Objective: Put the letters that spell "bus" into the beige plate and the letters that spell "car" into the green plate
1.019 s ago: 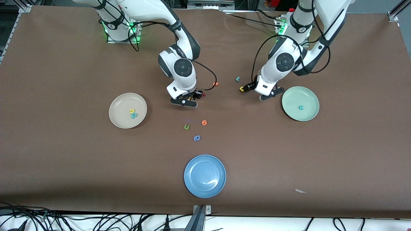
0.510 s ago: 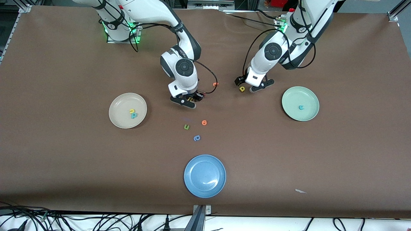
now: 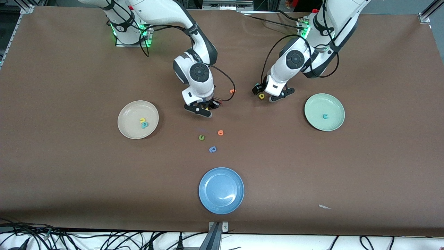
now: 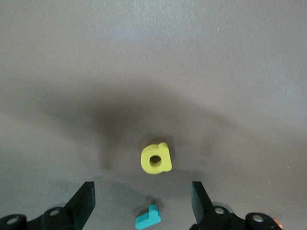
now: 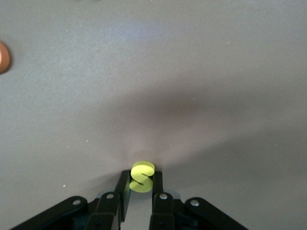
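The blue plate sits close to the table's front edge, mid-length, with nothing in it. Farther in lie the strays: a blue letter, a green u and an orange letter, all to be left alone.

Farther again, the beige plate toward the right arm's end holds a yellow u touching a teal b; the green plate toward the left arm's end holds only a teal c.

Mid-table, the right gripper is down at the tabletop, its fingers clamped on the yellow s. This looks like the last pickup for "bus". Next it needs a clean lift and a carry to the beige plate, releasing low so the light foam does not bounce out.

The left gripper hovers low with fingers spread wide and empty, straddling the yellow a; the teal r lies just beside it. It must descend centred on the a alone, without catching the r, then close.

Another orange letter lies between the two grippers.
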`<state>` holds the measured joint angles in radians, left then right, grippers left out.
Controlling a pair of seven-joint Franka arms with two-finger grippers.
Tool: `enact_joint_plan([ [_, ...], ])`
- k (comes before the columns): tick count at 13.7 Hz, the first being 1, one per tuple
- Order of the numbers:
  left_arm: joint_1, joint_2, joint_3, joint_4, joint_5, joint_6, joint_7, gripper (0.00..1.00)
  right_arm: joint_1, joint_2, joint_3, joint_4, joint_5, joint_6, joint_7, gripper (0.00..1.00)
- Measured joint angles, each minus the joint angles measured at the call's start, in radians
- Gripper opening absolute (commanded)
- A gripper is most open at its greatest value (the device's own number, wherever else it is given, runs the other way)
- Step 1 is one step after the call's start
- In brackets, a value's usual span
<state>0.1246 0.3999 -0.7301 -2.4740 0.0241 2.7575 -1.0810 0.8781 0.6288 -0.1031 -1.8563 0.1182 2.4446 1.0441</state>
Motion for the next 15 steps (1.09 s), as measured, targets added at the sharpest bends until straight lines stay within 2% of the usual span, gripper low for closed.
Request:
enact_joint_plan([
  [3,-0.016,0.018,0.03,0.014,0.009,0.0,0.0,0.84,0.002,-0.032,-0.082,0.003,-0.003,-0.093,-0.128,0.08],
  [5,-0.068,0.021,0.087,0.026,0.017,0.0,0.001,0.84,0.001,-0.076,-0.157,0.004,-0.003,-0.189,-0.276,0.08],
  [8,-0.157,0.025,0.156,0.037,0.017,-0.001,0.001,0.84,-0.001,-0.126,-0.26,-0.009,-0.003,-0.257,-0.476,0.08],
  [11,-0.178,0.025,0.169,0.046,0.017,-0.001,0.0,0.75,-0.004,-0.143,-0.361,-0.077,0.0,-0.264,-0.694,0.11],
  [12,-0.18,0.025,0.169,0.051,0.017,-0.001,-0.001,0.71,-0.006,-0.143,-0.394,-0.104,0.004,-0.258,-0.767,0.17],
  [14,-0.184,0.025,0.169,0.058,0.017,-0.002,-0.002,0.62,-0.019,-0.144,-0.425,-0.13,0.017,-0.253,-0.848,0.66],
  [15,-0.184,0.025,0.169,0.06,0.017,-0.004,-0.003,0.6,-0.028,-0.144,-0.427,-0.137,0.018,-0.253,-0.866,1.0],
])
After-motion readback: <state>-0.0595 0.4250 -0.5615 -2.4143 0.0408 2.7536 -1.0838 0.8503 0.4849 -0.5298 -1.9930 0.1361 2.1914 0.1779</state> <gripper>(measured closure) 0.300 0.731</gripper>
